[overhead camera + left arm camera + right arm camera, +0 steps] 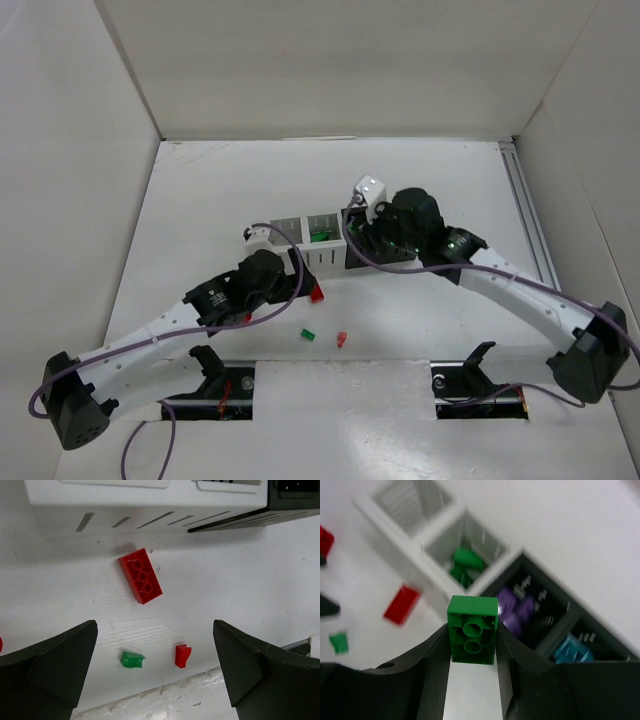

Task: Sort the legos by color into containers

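Your right tool (472, 641) clamps the green brick (472, 624) across its smooth sides (light, rigid, likely slippery); the white bin (487, 539) sits just ahead. Left tool (155, 670) gapes empty.

You'll see the green brick (472, 630) is smooth, glossy moulded plastic, catching a little light along its top edge. The red brick (140, 575) has the same hard, shiny plastic look. The fingers (432, 665) of your right hand (472, 647) and those of your left hand (155, 640) read as matt black plastic, slightly grainy. The white bins (145, 500) are smooth, satin-finished plastic, and the black bin (295, 505) looks duller. Your bench (250, 580) is matt white, lightly scuffed and speckled, with faint fine lines.
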